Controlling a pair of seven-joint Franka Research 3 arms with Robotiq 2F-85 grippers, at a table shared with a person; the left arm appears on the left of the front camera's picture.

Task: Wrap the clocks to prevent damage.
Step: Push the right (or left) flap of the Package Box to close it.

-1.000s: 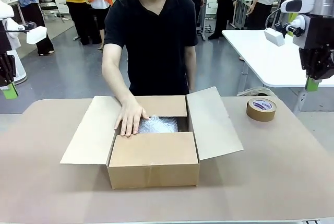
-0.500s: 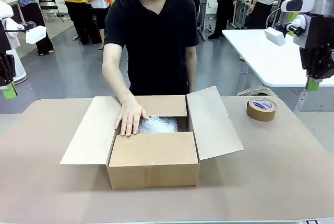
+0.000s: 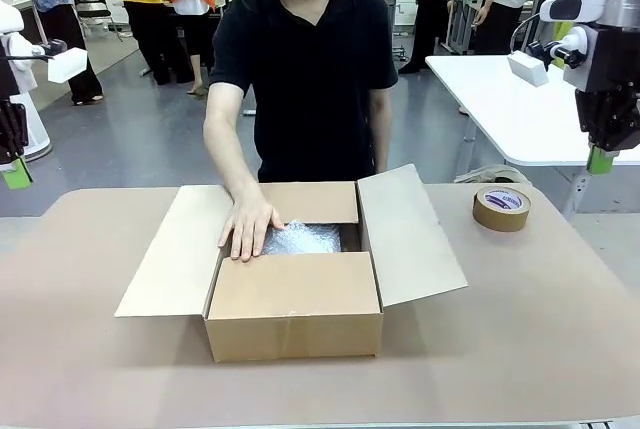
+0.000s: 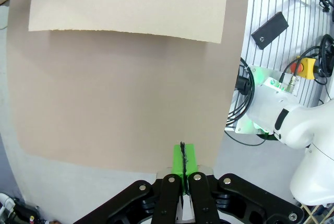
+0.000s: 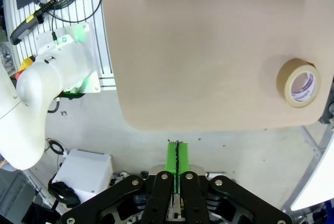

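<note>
An open cardboard box [image 3: 295, 299] sits mid-table, its near flap folded down and the side flaps spread out. Inside it lies a bundle of bubble wrap [image 3: 303, 239]; the clocks themselves are hidden. A person's hand [image 3: 248, 226] rests flat on the box's left inner edge, beside the wrap. My left gripper [image 3: 17, 171] hangs shut at the far left, well above the table, and holds nothing [image 4: 182, 157]. High at the far right my right gripper [image 3: 600, 157] is likewise shut and empty [image 5: 177, 155].
A roll of brown packing tape [image 3: 501, 209] lies on the table at the right [image 5: 298, 83]. The brown table [image 3: 520, 329] has free room in front of and beside the box. A white table [image 3: 520, 109] stands behind on the right.
The person has shifted a little to the right and straightened; the hand stays on the box. Neither arm has moved.
</note>
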